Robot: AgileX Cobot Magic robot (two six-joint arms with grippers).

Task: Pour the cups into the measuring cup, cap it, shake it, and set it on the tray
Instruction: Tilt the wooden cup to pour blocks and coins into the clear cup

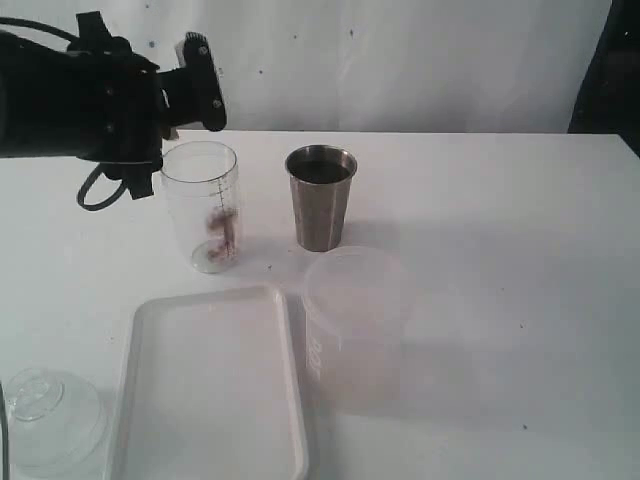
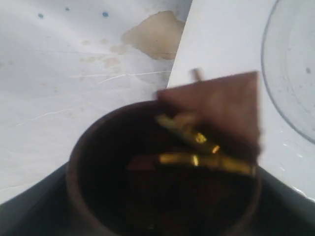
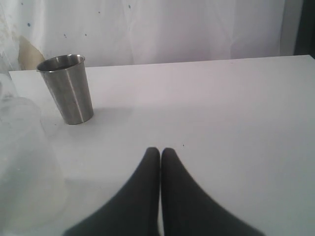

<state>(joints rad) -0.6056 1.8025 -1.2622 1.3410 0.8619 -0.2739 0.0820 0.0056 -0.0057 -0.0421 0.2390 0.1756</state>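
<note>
Exterior view: the left arm [image 1: 80,100] is hanging over the measuring cup [image 1: 201,205], which is standing toward the desk's [image 1: 500,250] far edge with brownish bits blurring inside it. The tumbler [image 1: 321,197] is standing near it, and the tray [image 1: 215,385] is lying at the near edge.

Left wrist view: the left hand [image 2: 162,214] is grasping the tilted wooden cup [image 2: 98,162], with brown and gold pieces showing at its mouth.

Right wrist view: the right hand [image 3: 160,162] is hovering clenched and empty, apart from the tumbler [image 3: 66,88].

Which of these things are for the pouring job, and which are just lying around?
Job: wooden cup, steel tumbler, measuring cup, tray, clear domed lid (likely the cap).
Lying about: frosted tub.
</note>
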